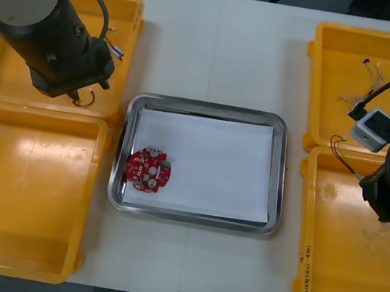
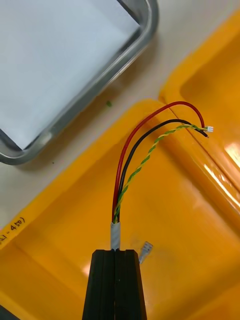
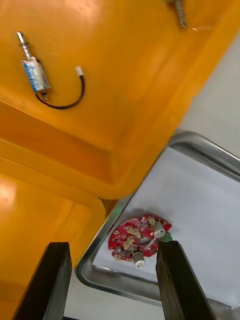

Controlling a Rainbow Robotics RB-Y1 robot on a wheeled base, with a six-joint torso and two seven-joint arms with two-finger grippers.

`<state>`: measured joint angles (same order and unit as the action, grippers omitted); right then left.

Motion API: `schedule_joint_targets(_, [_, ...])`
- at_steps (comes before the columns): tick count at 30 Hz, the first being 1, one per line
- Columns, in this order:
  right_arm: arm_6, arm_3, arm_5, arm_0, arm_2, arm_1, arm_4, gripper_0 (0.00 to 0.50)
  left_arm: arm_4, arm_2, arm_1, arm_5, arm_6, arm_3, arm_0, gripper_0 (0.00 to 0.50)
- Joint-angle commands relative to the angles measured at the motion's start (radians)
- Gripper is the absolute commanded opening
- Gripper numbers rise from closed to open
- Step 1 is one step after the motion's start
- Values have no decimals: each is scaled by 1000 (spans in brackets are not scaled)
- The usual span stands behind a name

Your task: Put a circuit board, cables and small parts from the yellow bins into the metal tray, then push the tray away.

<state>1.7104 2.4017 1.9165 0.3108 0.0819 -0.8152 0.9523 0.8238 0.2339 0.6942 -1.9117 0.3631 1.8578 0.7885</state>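
right gripper (image 2: 116, 254) clamped on red and yellow cable (image 2: 121, 160): advise carrying it toward nine o'clock, releasing over metal tray (image 1: 208, 107). left gripper (image 3: 114, 245) wide, at tray's ten o'clock.

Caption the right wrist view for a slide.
Right gripper shut on a red, black and yellow-green cable bundle over a yellow bin, beside the metal tray.

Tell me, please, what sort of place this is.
Probably an electronics kitting bench: yellow bins flank a metal tray holding a circuit board; the right gripper's jaws grip a cable bundle over a right bin; the left gripper hovers open near the tray.
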Motion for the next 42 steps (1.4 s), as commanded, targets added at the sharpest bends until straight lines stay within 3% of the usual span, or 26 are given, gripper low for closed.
schedule_joint_targets(1, [18, 28, 3, 139, -162, -35, -6, 0, -8, -30, 48, -8, -7, -100, 95, 500])
schedule_joint_targets(8, [26, 28, 3, 281, -399, -21, -38, 0, -31, -62, 59, -8, 74, -215, 133, 500])
schedule_joint_targets(12, [32, -9, 3, 376, -534, 39, -81, 0, -23, -65, 68, -8, 91, -288, 161, 500])
schedule_joint_targets(17, [57, -98, 3, 436, -594, 116, -72, 0, -9, -65, 67, -8, 160, -393, 195, 500])
schedule_joint_targets(21, [182, -194, 3, 481, -659, 162, -78, 0, -3, -65, 59, -8, 229, -479, 216, 500])
schedule_joint_targets(25, [261, -250, -22, 498, -694, 192, -102, 0, -2, -65, 56, -8, 287, -520, 221, 500])
schedule_joint_targets(32, [351, -306, -77, 496, -746, 252, -207, 0, -2, -68, 53, -8, 401, -583, 224, 500])
schedule_joint_targets(38, [364, -342, -194, 492, -860, 252, -326, 0, -9, -73, 53, -8, 494, -652, 228, 500])
schedule_joint_targets(42, [360, -362, -231, 488, -904, 251, -360, 0, -12, -73, 53, -8, 522, -669, 232, 500])
